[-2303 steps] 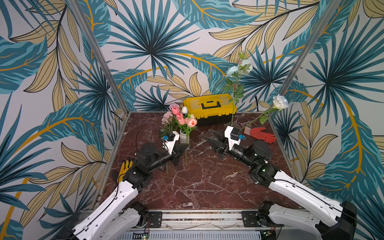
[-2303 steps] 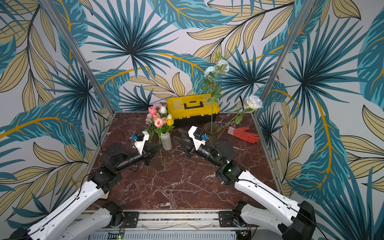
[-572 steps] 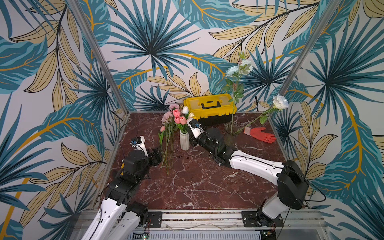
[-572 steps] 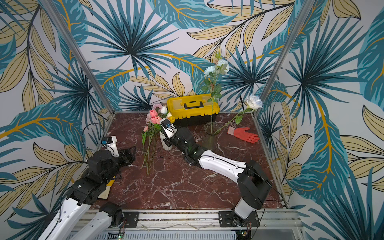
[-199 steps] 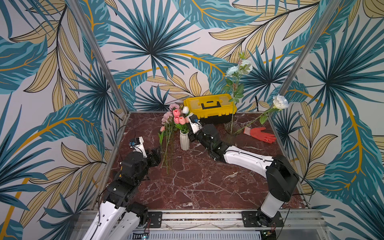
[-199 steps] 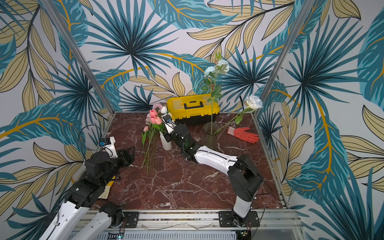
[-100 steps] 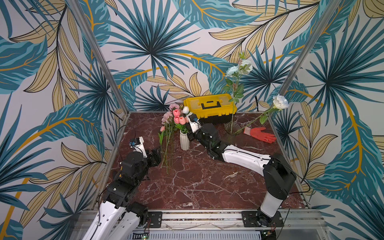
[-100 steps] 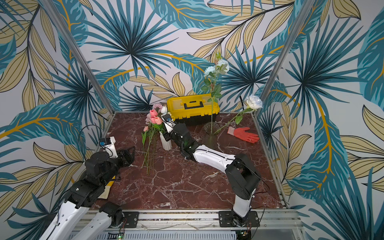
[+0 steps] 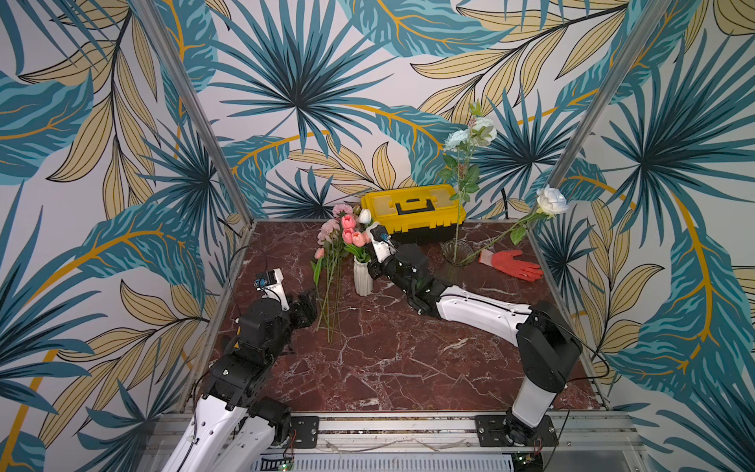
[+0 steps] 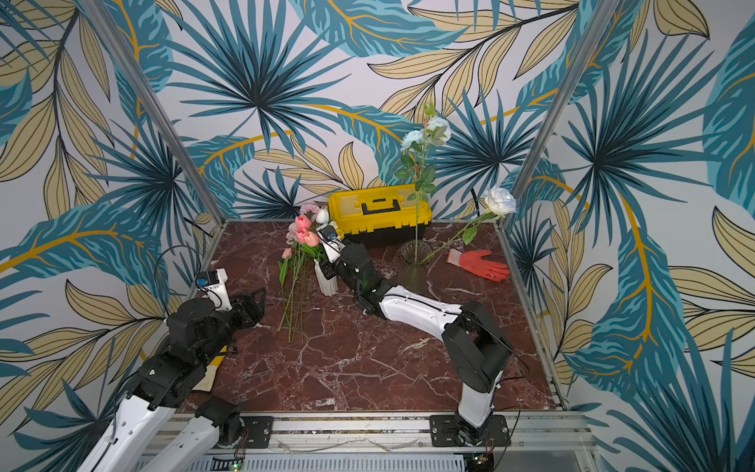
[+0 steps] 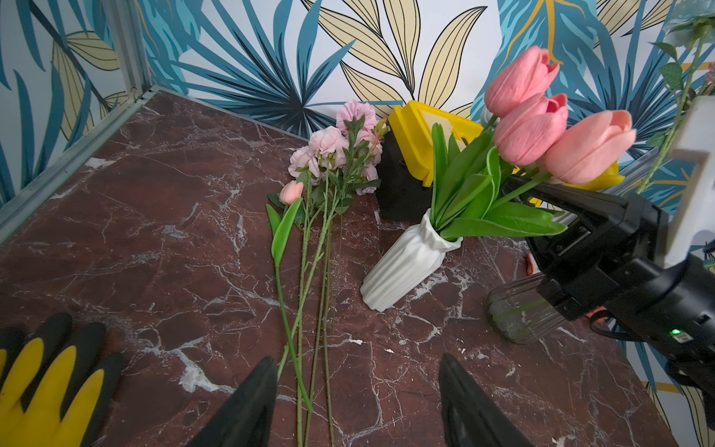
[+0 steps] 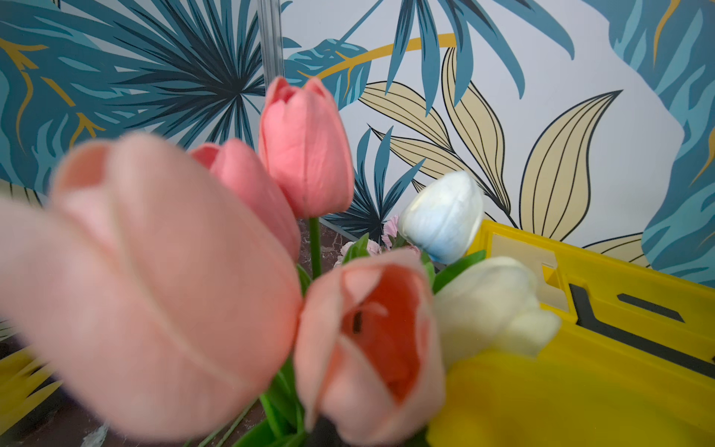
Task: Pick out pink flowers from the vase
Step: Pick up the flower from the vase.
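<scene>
The pink tulips (image 11: 541, 116) stand in the white vase (image 11: 406, 263), toward the far side of the counter (image 11: 154, 232). Other pink flowers (image 11: 329, 147) — pale blooms and one small tulip — lie on the counter just left of the vase, blooms far, stems near. The right pincer (image 11: 514, 185) is closed at the tulip stems above the vase mouth — we cannot tell whether a stem is clamped. The left pincer (image 11: 358, 402) stands wide and empty at the near stem ends. A yellow toolbox (image 9: 412, 206) sits beyond the vase.
</scene>
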Action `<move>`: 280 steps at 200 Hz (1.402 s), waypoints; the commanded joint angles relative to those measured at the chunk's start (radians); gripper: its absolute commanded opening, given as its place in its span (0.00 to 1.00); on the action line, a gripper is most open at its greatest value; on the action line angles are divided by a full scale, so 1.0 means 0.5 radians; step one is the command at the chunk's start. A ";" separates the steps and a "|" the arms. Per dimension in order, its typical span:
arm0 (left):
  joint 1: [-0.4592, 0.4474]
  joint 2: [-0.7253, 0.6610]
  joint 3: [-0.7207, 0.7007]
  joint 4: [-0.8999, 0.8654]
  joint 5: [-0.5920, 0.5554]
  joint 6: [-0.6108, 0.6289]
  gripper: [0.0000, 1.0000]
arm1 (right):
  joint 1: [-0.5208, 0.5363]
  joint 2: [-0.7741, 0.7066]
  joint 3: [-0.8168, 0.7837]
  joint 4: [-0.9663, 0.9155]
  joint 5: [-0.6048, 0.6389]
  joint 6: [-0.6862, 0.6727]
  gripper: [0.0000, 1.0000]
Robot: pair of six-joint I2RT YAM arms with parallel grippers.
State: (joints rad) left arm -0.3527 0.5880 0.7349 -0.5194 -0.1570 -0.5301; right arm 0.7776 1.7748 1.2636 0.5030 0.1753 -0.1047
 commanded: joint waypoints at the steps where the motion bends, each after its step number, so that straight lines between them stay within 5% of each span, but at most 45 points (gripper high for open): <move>1: -0.005 -0.015 -0.046 0.032 -0.009 0.032 0.67 | -0.006 -0.139 -0.049 0.041 0.017 0.000 0.04; 89: -0.004 -0.026 -0.037 0.033 -0.031 0.053 0.67 | -0.006 -0.264 -0.014 -0.036 0.028 -0.029 0.05; 195: -0.006 -0.001 0.102 0.034 0.185 0.193 0.70 | -0.006 -0.500 0.441 -0.675 0.001 -0.218 0.04; 280: -0.006 0.108 0.302 0.133 0.962 0.666 0.70 | -0.006 -0.930 0.440 -0.943 -0.362 -0.184 0.00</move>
State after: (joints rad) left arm -0.3527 0.6140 0.8265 -0.5083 0.1661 -0.3126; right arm 0.7773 1.3800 1.5196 0.0750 0.0681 -0.2100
